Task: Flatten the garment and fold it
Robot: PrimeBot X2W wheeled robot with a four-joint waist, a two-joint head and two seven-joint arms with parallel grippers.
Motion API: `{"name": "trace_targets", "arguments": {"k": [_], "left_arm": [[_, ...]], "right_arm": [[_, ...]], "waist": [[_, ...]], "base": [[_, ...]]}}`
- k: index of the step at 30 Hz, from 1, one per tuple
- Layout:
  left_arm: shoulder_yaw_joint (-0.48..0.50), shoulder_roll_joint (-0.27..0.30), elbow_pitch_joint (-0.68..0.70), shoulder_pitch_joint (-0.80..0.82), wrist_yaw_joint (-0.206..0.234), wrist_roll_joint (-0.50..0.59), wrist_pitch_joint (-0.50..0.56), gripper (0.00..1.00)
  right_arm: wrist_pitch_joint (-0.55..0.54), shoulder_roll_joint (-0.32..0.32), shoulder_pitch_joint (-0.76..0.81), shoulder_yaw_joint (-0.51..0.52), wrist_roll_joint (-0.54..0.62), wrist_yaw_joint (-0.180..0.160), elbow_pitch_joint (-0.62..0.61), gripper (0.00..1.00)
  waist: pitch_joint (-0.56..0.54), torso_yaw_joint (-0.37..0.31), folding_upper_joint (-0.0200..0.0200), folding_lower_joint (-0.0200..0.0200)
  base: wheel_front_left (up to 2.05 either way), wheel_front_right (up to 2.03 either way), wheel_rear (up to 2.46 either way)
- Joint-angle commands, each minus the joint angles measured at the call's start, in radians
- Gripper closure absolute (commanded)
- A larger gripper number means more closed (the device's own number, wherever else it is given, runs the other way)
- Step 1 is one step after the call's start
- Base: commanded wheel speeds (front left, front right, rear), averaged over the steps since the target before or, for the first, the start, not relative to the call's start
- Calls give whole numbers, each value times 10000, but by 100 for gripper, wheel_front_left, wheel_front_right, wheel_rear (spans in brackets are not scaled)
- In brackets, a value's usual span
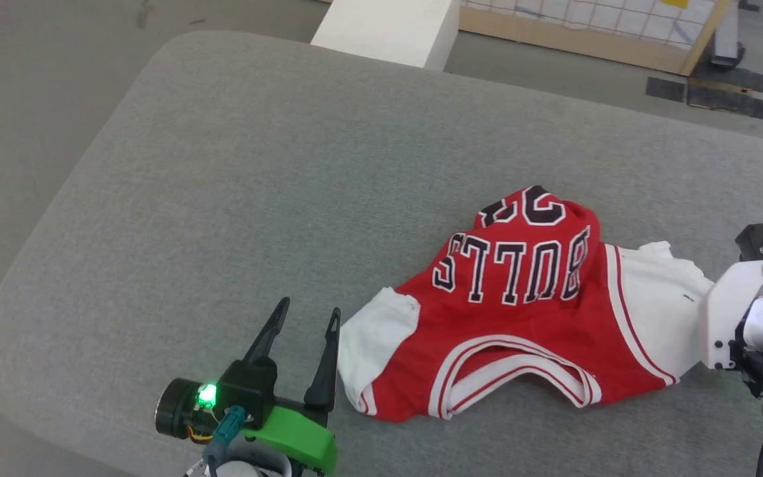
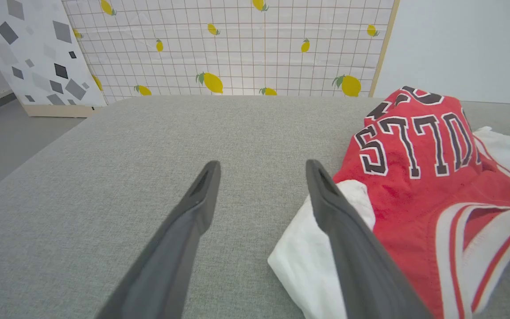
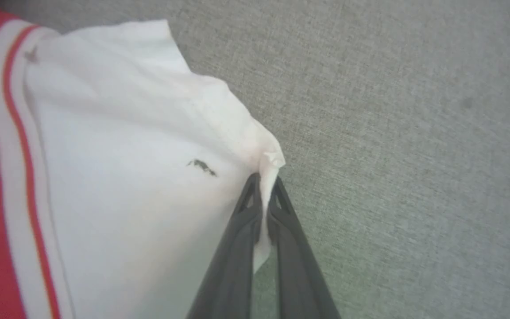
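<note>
The garment (image 1: pixel 520 311) is a red shirt with dark "BULLS" lettering and white sleeves, lying crumpled on the grey padded table (image 1: pixel 222 165). My left gripper (image 1: pixel 308 311) stands open just left of the near white sleeve (image 2: pixel 321 261), its right finger alongside the cloth, with nothing between the fingers. My right gripper (image 3: pixel 264 184) is shut on the edge of the other white sleeve (image 3: pixel 117 146), a fold of cloth pinched between the fingertips. In the head view that arm's white wrist bracket (image 1: pixel 746 311) sits at the shirt's right end and hides the fingers.
A white box (image 1: pixel 388 26) stands beyond the table's far edge. A lemon-print grid panel (image 2: pixel 237 44) and a grey-patterned panel (image 2: pixel 29 53) stand behind. Dark mats (image 1: pixel 719 93) lie on the floor. The table's rounded left edge (image 1: pixel 4 298) is near my left gripper.
</note>
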State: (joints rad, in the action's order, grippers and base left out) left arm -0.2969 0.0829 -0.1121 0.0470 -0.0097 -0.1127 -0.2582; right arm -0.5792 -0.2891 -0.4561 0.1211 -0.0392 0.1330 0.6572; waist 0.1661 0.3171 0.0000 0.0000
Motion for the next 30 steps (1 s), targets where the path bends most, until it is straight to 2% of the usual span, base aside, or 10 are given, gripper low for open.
{"name": "trace_targets", "arguments": {"k": [1, 6, 10, 15, 19, 20, 24, 30], "left_arm": [[66, -73, -55, 50, -97, 67, -35, 0], [282, -91, -142, -43, -194, 166, -35, 0], [380, -111, -195, -155, -272, 234, -35, 0], [462, -152, -276, -208, -313, 289, -36, 0], [432, -181, -398, -210, -400, 326, -36, 0], [429, -186, -436, -208, -416, 332, -36, 0], [422, -208, -554, -195, -456, 355, -36, 0], [185, -228, -829, -135, -605, 400, -36, 0]], "right_arm": [[25, -68, 323, 174, 107, -23, 266, 100], [206, -149, 930, 856, 45, -23, 91, 100], [-60, -61, 1758, 1391, 48, -23, -422, 100], [-398, 379, 2883, 1947, 184, -23, -1489, 100], [-231, 837, 3295, 2223, 234, -23, -2080, 99], [-6, 899, 3312, 2211, 279, -23, -2238, 0], [1424, 1205, 3211, 2102, 87, -23, -2890, 0], [4506, 1359, 3482, 1654, -406, -23, -4340, 0]], "waist": [[-286, -332, 0, 0], [-672, -855, 0, 0], [-912, -1238, 0, 0], [-1020, -1558, 0, 0], [-1038, -1739, 0, 0], [-1038, -1781, 0, 0], [-1123, -1980, 0, 0], [-1251, -2319, 0, 0]], "base": [[0, 0, 0], [0, 0, 0], [0, 0, 0], [0, 0, 0], [0, 0, 0], [0, 0, 0], [0, 0, 0], [0, 0, 0]]}}
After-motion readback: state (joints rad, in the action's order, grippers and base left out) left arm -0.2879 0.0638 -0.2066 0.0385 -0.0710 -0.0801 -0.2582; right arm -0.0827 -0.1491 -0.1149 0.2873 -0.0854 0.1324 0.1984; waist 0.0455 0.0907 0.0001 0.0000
